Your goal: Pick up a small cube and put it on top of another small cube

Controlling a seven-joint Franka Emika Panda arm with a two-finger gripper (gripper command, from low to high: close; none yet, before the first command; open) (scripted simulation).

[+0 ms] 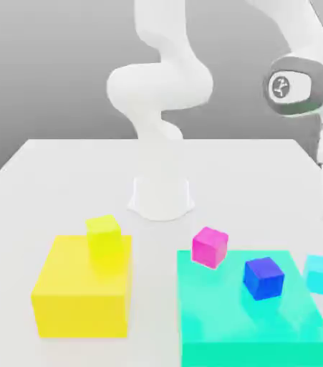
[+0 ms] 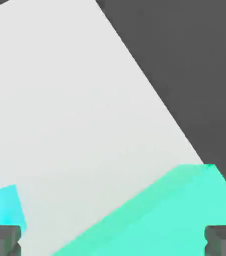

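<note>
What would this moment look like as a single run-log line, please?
phase: approach | gripper: open, empty | light-cyan cube: on table, beside teal block | stack: not done

Gripper (image 2: 113,242) fingers (image 2: 2,240) spread wide apart.

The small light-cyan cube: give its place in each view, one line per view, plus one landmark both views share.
Exterior view: the small light-cyan cube sits on the table near the exterior view's right edge, beside the big teal block.
Hand view: it shows at the frame's edge, next to one dark fingertip of the hand.
Shared landmark: the big teal block.
</note>
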